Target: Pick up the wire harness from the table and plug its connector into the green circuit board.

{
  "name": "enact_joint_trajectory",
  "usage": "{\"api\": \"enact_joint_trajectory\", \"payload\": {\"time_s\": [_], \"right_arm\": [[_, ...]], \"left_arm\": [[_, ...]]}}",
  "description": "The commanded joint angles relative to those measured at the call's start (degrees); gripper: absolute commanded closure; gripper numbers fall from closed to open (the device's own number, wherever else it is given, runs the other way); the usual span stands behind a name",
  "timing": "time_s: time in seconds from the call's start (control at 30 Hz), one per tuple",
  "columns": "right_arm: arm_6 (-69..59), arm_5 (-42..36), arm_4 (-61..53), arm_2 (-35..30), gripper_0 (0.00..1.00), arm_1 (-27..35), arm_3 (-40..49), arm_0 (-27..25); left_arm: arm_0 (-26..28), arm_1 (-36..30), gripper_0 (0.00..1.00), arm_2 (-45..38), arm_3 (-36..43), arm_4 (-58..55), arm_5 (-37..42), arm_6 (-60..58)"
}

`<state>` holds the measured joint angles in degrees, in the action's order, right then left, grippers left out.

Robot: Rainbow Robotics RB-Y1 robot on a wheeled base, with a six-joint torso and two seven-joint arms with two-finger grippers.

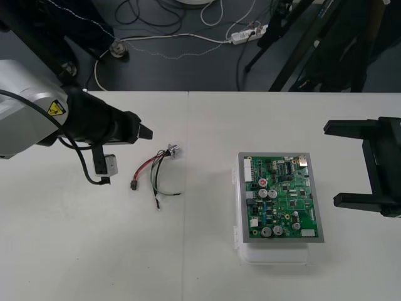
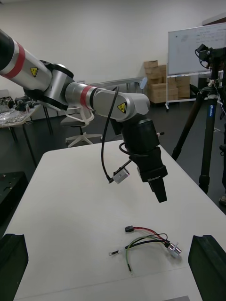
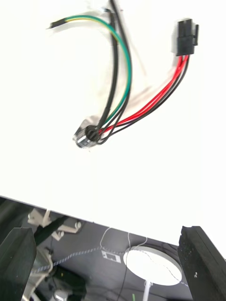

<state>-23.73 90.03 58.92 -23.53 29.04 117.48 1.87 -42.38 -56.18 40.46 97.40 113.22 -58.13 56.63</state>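
The wire harness (image 1: 156, 170) lies loose on the table left of centre, its red, black and green wires fanned out. Its black plug (image 1: 133, 185) points toward the table's near edge and its round metal socket (image 1: 173, 150) toward the far edge. My left gripper (image 1: 144, 132) hovers just left of the socket, above the wires, and is open; its fingers (image 3: 19, 263) stand far apart with the socket (image 3: 87, 136) and the plug (image 3: 187, 37) ahead of them. The green circuit board (image 1: 282, 197) on its white base sits right of centre. My right gripper (image 1: 331, 164) waits open at the right.
The table's far edge runs close behind the harness (image 2: 150, 240), with dark floor and cables beyond. In the right wrist view the left gripper (image 2: 157, 183) hangs above the wires. Bare table lies between the harness and the board.
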Motion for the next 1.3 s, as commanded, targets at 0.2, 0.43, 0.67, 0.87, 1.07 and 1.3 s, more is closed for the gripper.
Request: {"api": "enact_joint_trajectory", "payload": {"time_s": [0.2,0.43,0.67,0.87,1.07,1.3], "right_arm": [[3.8,0.0,1.2,1.3,0.00,-0.4,1.4,-0.5],[4.9,0.0,1.5,1.4,0.00,-0.4,1.4,-0.4],[5.2,0.0,1.5,1.4,0.00,-0.4,1.4,-0.4],[5.2,0.0,1.5,1.4,0.00,-0.4,1.4,-0.4],[5.2,0.0,1.6,1.4,0.00,-0.4,1.4,-0.4],[5.2,0.0,1.8,1.2,0.00,-0.4,1.4,-0.5]], "left_arm": [[-10.4,4.8,0.12,11.1,-3.1,10.5,-1.4,10.2],[-11.9,6.6,0.11,15.3,-3.1,15.8,-1.0,9.3],[-13.2,6.6,0.12,19.2,-4.0,20.3,0.7,9.1],[-14.0,9.1,0.11,21.3,-8.0,20.5,1.8,9.1],[-15.8,14.3,0.12,23.3,-14.5,20.7,2.5,9.1],[-19.4,19.3,0.11,27.2,-22.2,20.7,7.2,9.0]]}}
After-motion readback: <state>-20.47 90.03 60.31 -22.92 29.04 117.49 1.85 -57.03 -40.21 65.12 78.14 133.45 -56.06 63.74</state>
